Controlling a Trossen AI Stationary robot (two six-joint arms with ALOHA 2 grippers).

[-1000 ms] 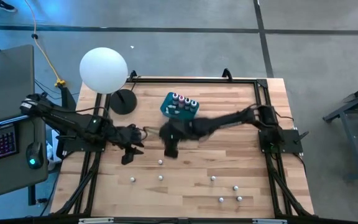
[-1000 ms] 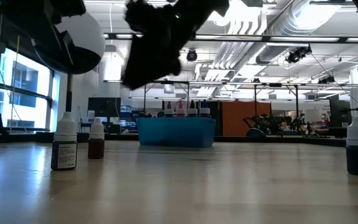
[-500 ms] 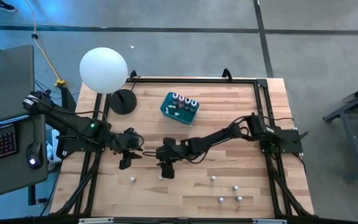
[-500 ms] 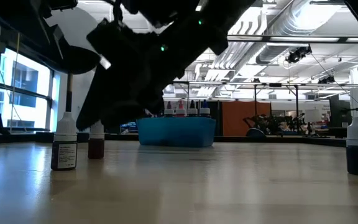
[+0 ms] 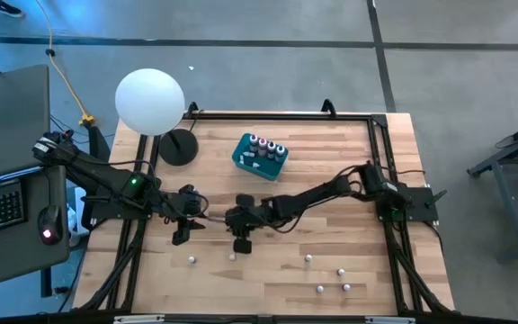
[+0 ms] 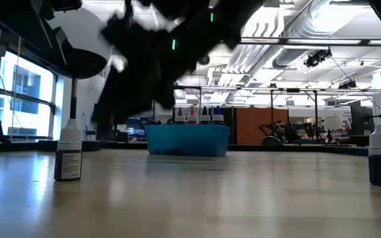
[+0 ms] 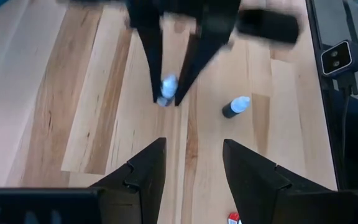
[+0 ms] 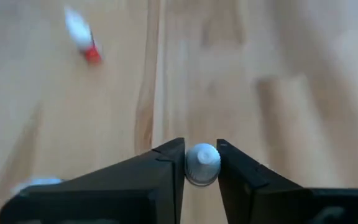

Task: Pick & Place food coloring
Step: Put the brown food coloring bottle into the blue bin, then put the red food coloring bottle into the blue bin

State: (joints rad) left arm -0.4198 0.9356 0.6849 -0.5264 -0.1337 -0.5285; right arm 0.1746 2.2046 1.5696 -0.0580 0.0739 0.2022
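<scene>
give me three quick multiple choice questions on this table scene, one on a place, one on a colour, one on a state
1. Where does the teal tub sit?
A. at the far middle of the table
B. at the near edge
C. on the floor

2. What colour is the ball at the table's corner?
A. red
B. white
C. black

3. What is the right gripper doing?
A. hanging open over the tub
B. closed on a small bottle
C. holding the ball

Answers:
1 A, the high view shows it on the far side.
2 B, it shows plain white from above.
3 B, the right wrist view shows the white cap between the fingers.
</scene>
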